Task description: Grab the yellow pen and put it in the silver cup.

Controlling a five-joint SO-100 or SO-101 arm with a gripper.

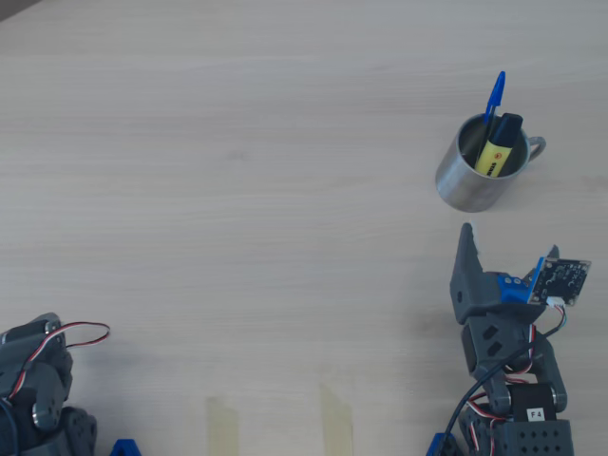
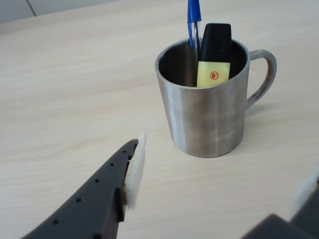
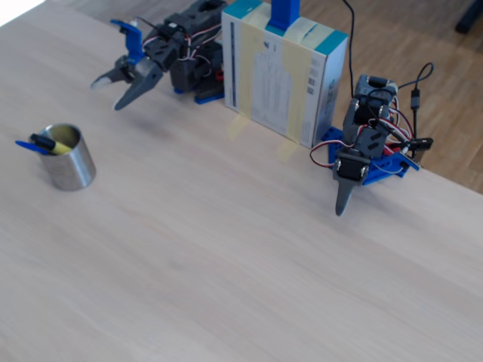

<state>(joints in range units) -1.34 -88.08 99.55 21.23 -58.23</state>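
Observation:
The yellow pen point(image 1: 496, 152) point(image 2: 214, 69) stands tilted inside the silver cup point(image 1: 465, 185) point(image 2: 209, 119) point(image 3: 72, 167), black cap up. In the fixed view the yellow pen's point(image 3: 54, 144) top shows above the rim. A thin blue-capped pen point(image 1: 494, 95) point(image 2: 193, 20) leans in the same cup. My gripper point(image 1: 499, 252) point(image 2: 222, 172) point(image 3: 110, 92) is open and holds nothing. It hangs a short way back from the cup. In the wrist view one finger point(image 2: 107, 194) is at lower left and the other at the lower right corner.
A second arm point(image 3: 361, 154) point(image 1: 38, 389) rests apart from the cup with its gripper pointing down. A white and teal box point(image 3: 279, 75) stands between the two arm bases. Two tape strips point(image 1: 223, 423) lie near the table's edge in the overhead view.

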